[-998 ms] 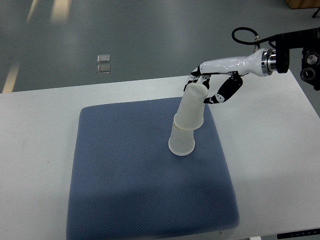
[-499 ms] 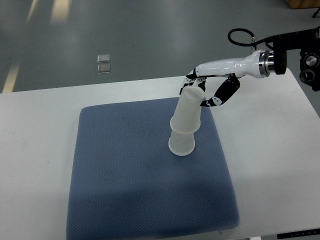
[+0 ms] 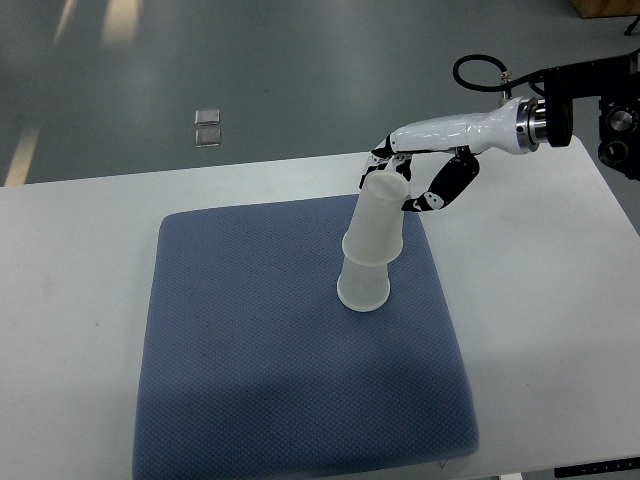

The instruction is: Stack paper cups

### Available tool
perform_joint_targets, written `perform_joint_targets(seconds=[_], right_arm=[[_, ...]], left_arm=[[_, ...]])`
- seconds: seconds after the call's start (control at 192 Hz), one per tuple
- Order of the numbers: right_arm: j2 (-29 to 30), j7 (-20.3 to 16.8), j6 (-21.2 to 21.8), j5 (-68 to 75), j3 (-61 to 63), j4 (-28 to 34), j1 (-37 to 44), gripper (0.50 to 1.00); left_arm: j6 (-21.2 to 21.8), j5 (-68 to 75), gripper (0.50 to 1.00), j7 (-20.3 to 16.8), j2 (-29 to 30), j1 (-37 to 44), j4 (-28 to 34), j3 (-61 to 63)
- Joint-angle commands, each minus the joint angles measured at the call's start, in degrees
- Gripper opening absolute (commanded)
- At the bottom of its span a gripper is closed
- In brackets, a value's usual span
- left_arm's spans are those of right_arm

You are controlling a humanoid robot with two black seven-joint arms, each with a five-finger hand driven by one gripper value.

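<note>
Now right hand (image 3: 400,175) holds one cup above another

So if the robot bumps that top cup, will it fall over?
Probably not. The right hand holds the top cup upside down above the bottom cup. Both look like thin paper, so likely very light and easy to squash. The soft blue mat may make the bottom cup wobblier. The right hand is at the held cup's top.
</note>
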Motion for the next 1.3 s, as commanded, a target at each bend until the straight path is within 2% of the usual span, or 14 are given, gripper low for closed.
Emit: perform_joint_targets(seconds=[0.0,0.255,0.353,0.504,0.556,0.561,0.644,0.712,0.889,1.154,1.242,1.294], right_arm=[[0.09,-0.02,-0.08,-0.39,0.0,0.0,-0.22,0.552],[0.27,-0.02,-0.6,-2.15,0.0,0.0,-0.57,0.57],[0.44,-0.02,-0.78,-3.91,0.0,-0.09,-0.75,0.603],[0.88,-0.02,-0.69,-4.26,0.0,-0.09,-0.84,0.713],[0.88,-0.02,-0.69,-4.26,0.0,-0.09,-0.84,0.713],[0.88,-0.02,-0.69,-4.26,0.0,-0.09,-0.84,0.755],[0.88,0.06,-0.69,-4.17,0.0,-0.09,-0.84,0.825],[0.8,0.07,-0.6,-4.17,0.09,-0.09,-0.84,0.858],[0.71,0.15,-0.34,-4.08,0.09,0.0,-0.84,0.881],[0.18,0.07,-0.78,-2.68,0.7,-0.44,-0.84,0.879],[-0.08,-0.02,-1.31,2.33,1.14,-1.85,-1.01,0.879],[-0.35,-0.11,-3.24,8.13,1.41,-3.61,-1.37,0.879]], left_arm=[[0.0,-0.05,1.0,0.0,0.0,0.0,0.0,0.0],[0.0,-0.05,1.0,0.0,0.0,0.0,0.0,0.0],[0.0,0.04,1.0,0.0,0.0,0.0,0.0,0.0],[0.0,0.04,1.0,0.0,0.0,0.0,0.0,0.0],[0.0,0.04,1.0,0.0,0.0,0.0,0.0,0.0],[0.0,0.04,1.0,0.0,0.0,0.0,0.0,0.0],[0.0,-0.05,1.0,0.0,0.0,0.0,0.0,0.0],[0.0,-0.05,1.0,0.0,0.0,0.0,0.0,0.0],[0.0,0.04,1.0,0.0,0.0,0.0,0.0,0.0],[0.0,0.04,1.0,0.0,0.0,0.0,0.0,0.0],[0.0,0.04,1.0,0.0,0.0,0.0,0.0,0.0],[0.0,0.04,1.0,0.0,0.0,0.0,0.0,0.0]])
